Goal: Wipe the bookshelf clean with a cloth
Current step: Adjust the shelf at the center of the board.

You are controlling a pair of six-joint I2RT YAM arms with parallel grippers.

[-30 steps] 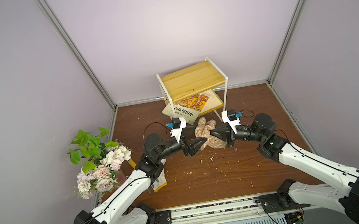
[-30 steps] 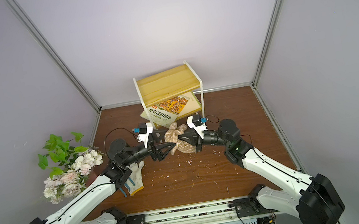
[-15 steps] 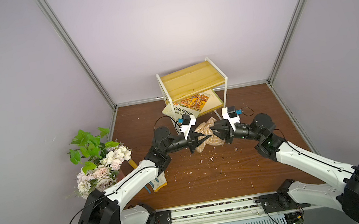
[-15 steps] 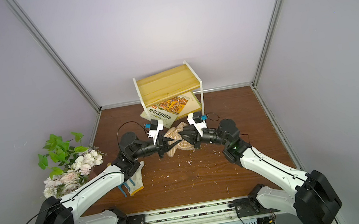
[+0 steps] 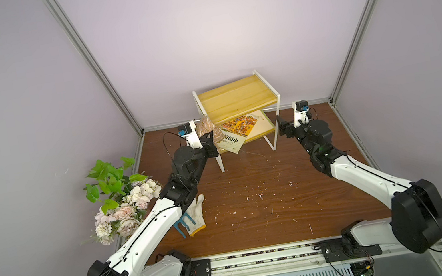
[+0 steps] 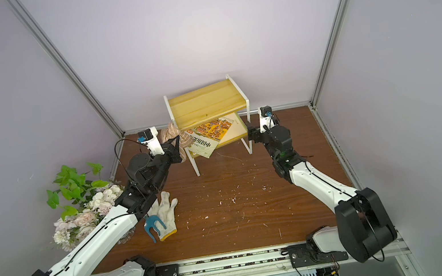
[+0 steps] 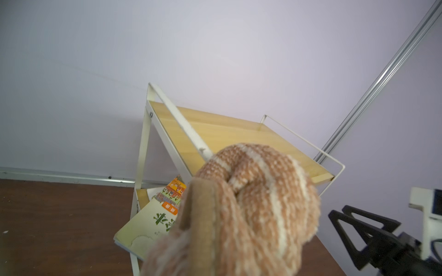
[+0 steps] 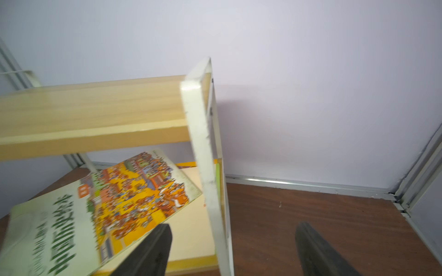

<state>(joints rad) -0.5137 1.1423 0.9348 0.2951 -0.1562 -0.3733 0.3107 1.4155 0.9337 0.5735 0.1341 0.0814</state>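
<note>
At the far left, a bunch of flowers [image 5: 122, 202] sits at the edge of the brown desk [image 5: 257, 223]. A white glove [image 5: 195, 218] lies just beside it, partly under the left arm.

Further in, the left tool [image 5: 209, 136] is clamped tight on the cloth [image 5: 205, 124], which hangs clear of the desk. The cloth is bunched and its length runs roughly up and down, with a rounded fold on top and the rest hanging below the grip. It sits at the front left corner of the bookshelf [image 5: 235, 100], level with the upper board; we cannot tell whether it touches the frame.

The bookshelf stands upright at the back of the desk, its long side running left to right and its open front toward the arms. A book [image 5: 238, 130] lies on the lower board, one corner jutting out toward the left arm.

At the right, the right tool [image 5: 280, 127] has its jaws spread wide and holds nothing. It is just beside the front right leg.
</note>
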